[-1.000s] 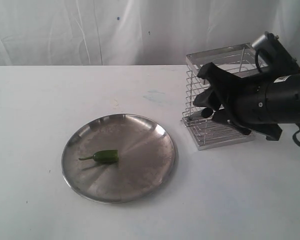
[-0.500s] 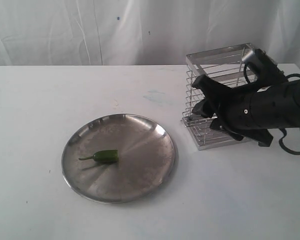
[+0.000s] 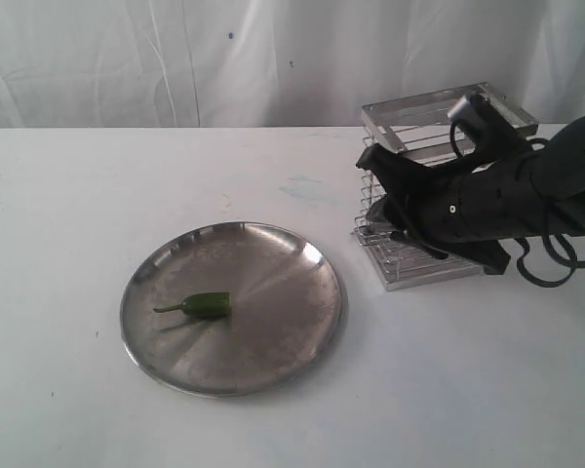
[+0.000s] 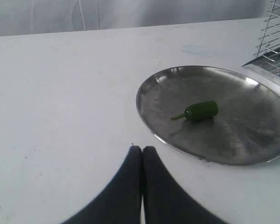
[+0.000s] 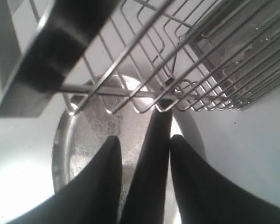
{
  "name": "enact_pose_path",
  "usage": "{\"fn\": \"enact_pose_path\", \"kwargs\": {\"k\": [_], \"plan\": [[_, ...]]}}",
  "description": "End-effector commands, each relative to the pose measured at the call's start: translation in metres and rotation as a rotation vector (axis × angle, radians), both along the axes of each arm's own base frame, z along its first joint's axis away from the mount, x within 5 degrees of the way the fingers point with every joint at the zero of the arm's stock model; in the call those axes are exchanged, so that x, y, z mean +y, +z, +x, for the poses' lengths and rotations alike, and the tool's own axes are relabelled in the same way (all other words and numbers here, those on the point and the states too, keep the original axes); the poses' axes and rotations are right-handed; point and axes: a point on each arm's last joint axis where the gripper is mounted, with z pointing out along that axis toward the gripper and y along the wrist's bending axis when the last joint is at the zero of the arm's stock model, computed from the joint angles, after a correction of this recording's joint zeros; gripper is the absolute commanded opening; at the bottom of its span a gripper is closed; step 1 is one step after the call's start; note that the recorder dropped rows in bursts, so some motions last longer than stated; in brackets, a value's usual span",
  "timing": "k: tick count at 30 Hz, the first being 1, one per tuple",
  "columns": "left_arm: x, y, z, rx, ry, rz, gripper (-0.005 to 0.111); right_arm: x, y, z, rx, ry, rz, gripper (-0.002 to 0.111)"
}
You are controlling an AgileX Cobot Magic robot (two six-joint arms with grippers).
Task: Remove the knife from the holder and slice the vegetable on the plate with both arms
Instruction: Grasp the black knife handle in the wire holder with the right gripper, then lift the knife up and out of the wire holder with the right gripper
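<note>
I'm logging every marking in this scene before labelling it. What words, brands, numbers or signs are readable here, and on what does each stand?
Readable text: none in any view.
steel plate, wire holder, green chili: no markings seen.
right arm: only small pale dots, too small to read as any sign.
</note>
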Motion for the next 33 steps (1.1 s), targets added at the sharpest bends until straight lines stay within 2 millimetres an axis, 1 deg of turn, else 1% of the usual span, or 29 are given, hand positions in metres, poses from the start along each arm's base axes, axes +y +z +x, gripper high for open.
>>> {"fn": "enact_pose_path", "kwargs": {"k": [1,9,16,21,27,30,33], "plan": [[0.0,-0.001,0.0,-0.002,0.001,0.003,0.0,-0.001,0.002,0.003,-0.043,0.02,-0.035,0.026],[0.0,-0.001,0.0,-0.002,0.001,0.003,0.0,0.002,0.008,0.005,-0.081,0.086,-0.074,0.016],[0.0,-0.001,0.0,-0.002,0.001,0.003,0.0,0.005,0.018,0.009,-0.159,0.192,-0.159,0.008],[0.0,-0.001,0.0,-0.002,0.001,0.003,0.0,0.008,0.032,0.014,-0.222,0.289,-0.225,0.007],[0.0,-0.001,0.0,-0.002,0.001,0.003,0.0,0.005,0.043,0.019,-0.263,0.376,-0.319,0.007],[0.0,-0.001,0.0,-0.002,0.001,0.003,0.0,0.001,0.045,0.021,-0.269,0.421,-0.384,0.006],[0.0,-0.001,0.0,-0.002,0.001,0.003,0.0,-0.005,0.045,0.023,-0.284,0.454,-0.455,0.003]]}}
